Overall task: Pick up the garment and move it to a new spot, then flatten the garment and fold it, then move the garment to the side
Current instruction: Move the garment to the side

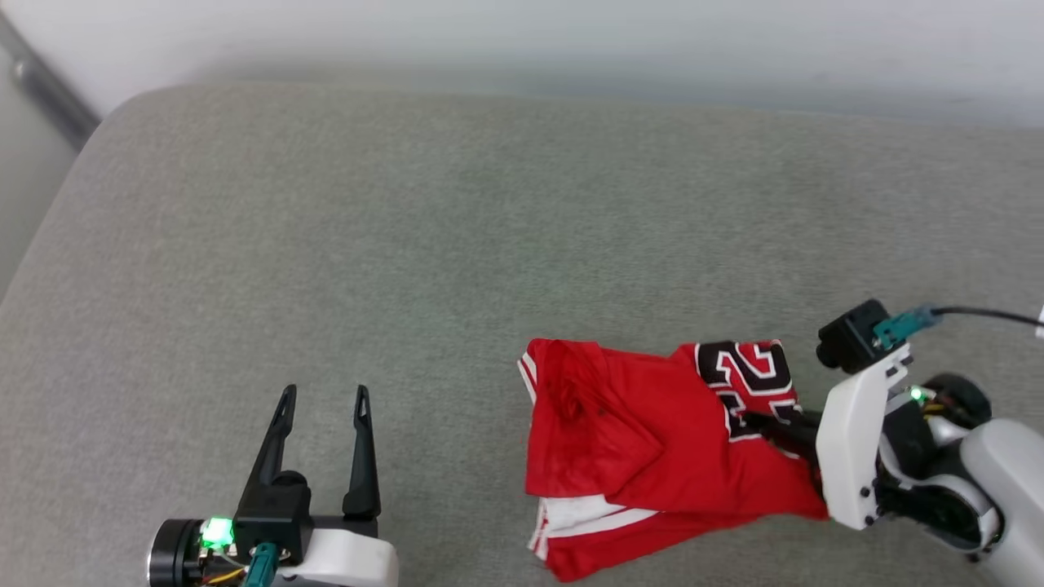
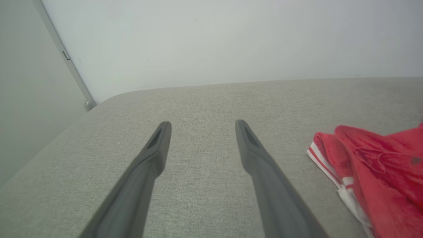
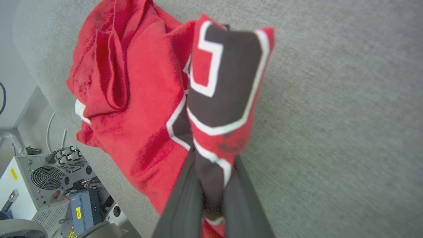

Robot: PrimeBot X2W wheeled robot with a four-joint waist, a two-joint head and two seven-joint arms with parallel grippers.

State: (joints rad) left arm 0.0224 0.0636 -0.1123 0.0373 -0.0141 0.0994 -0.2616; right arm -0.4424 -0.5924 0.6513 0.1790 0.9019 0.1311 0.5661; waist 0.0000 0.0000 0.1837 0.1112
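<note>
The right gripper (image 1: pixel 763 424) is pinched tight on the garment (image 1: pixel 628 440), a fold of the numbered panel between its fingers (image 3: pixel 181 205), the rest crumpled at the near right of the cushion (image 1: pixel 326 244); the left gripper (image 1: pixel 322 399) hovers wide apart, empty. Best lift: straight up, slowly, so that thin fold doesn't slip out
</note>
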